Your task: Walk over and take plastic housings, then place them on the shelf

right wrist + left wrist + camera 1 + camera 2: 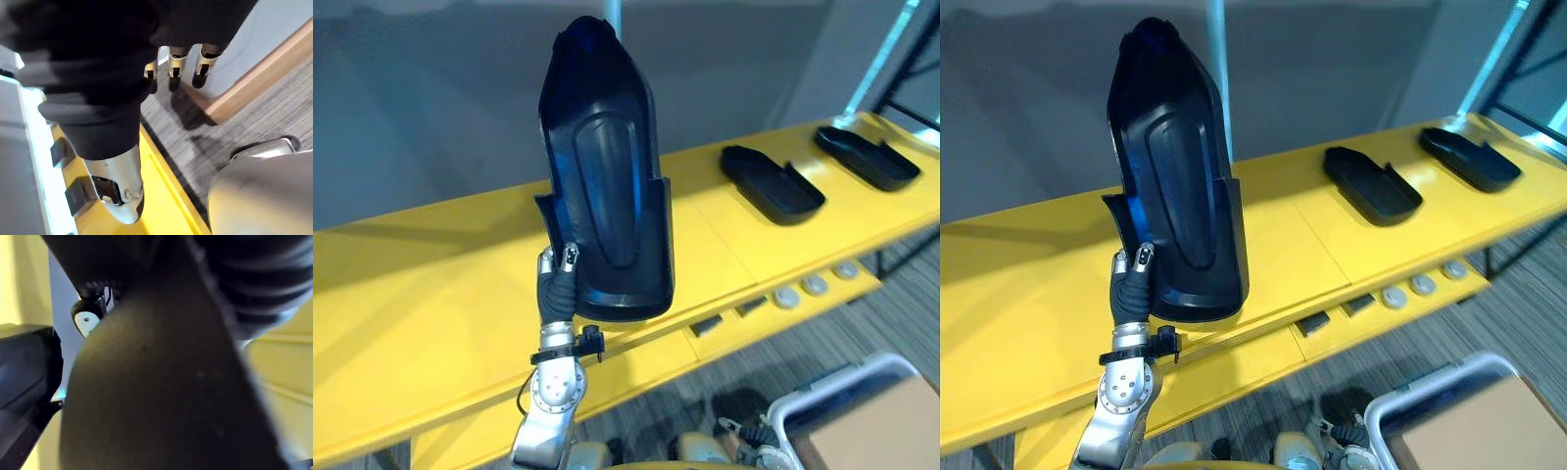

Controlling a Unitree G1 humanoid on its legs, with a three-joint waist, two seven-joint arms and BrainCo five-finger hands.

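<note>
yellow shelf [431, 294]: 2 housings [771, 184] [867, 157] | left robot hand [560, 279] grips 1 upright housing [607, 186] | right robot hand [171, 58] slack, empty

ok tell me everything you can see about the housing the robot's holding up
The plastic housing is a long shell of glossy, dark, almost black plastic. It narrows to a rounded top, has a long oval bulge down its middle, and has raised side walls that step in near the wider bottom end. It stands upright in the air, open face toward the head camera, in front of the yellow shelf. The left hand pinches its left side wall from below.
</note>
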